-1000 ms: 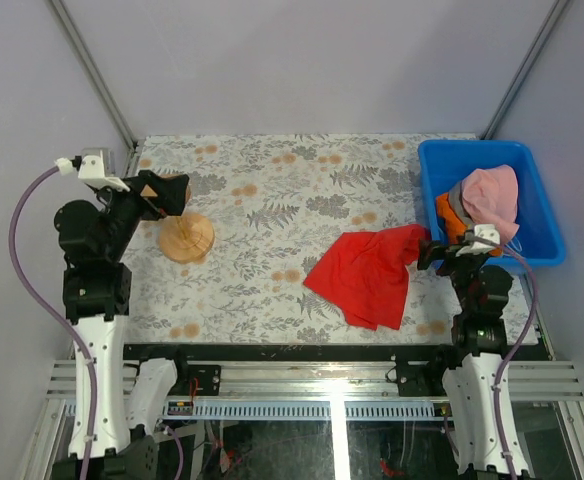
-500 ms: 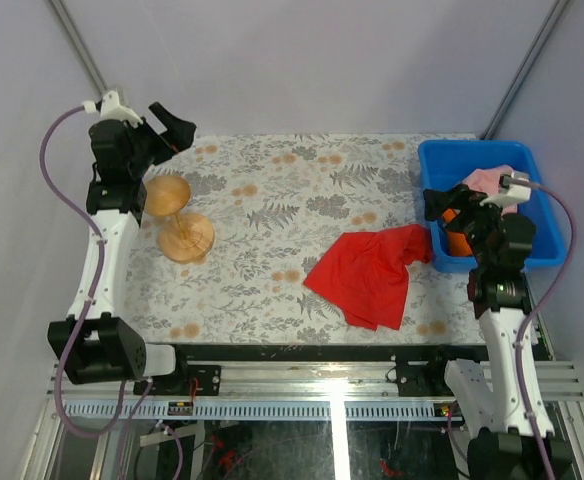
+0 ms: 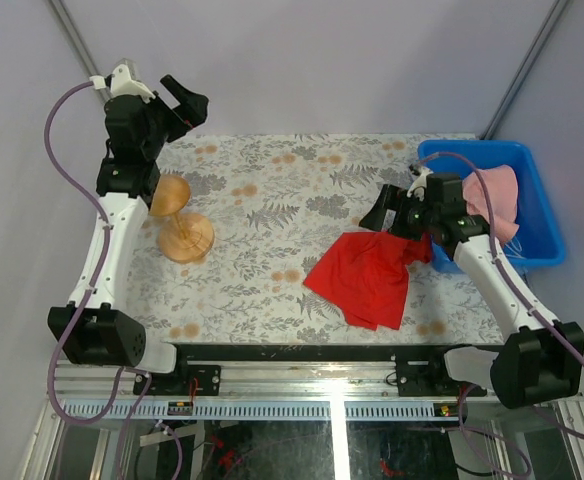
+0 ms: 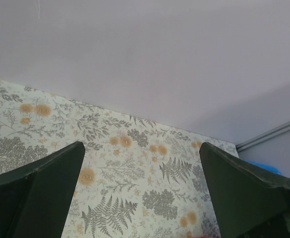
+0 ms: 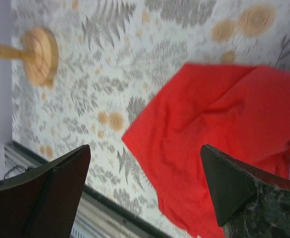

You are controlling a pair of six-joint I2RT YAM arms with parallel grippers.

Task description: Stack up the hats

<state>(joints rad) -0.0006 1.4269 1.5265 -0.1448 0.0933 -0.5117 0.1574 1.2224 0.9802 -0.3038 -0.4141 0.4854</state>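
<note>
The hats (image 3: 494,197) lie heaped in the blue bin (image 3: 535,170) at the bench's (image 3: 272,190) right edge, the pink one on top. The right claw (image 3: 385,213) hangs wide open and empty over the red cloth (image 3: 367,275), beside the bin. The left claw (image 3: 184,104), equally wide and empty, is raised near the wooden stand (image 3: 177,228).

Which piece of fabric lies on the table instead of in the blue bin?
The red cloth, spread on the table; the pink hat sits inside the bin.

Pink hat (image 3: 495,194) in the blue bin (image 3: 472,148) at right — red cloth (image 3: 365,277) just beside, wooden stand (image 3: 183,234) far left.
</note>
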